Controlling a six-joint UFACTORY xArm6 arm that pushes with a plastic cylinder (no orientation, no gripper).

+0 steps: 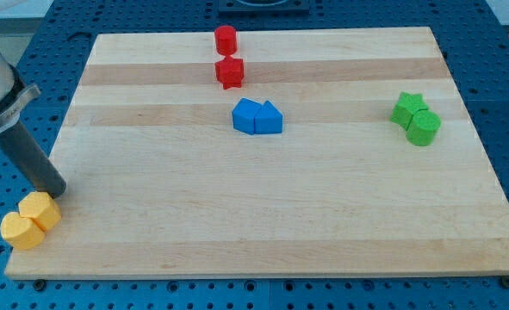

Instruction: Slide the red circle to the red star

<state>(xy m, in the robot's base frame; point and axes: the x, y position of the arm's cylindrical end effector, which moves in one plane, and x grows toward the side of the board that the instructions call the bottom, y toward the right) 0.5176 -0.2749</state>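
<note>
Red circle block (226,39) sat at the top centre of the frame on the pale wooden board (323,215), just above the red star block (230,72), nearly touching it. My tip (58,191) held nothing, way off at the lower left, right beside two yellow blocks (30,221).

There are no words, numbers, labels or signs to read here. The blocks are plain colours with nothing written on them, and the wooden bench (323,215) has no writing on it either.
</note>
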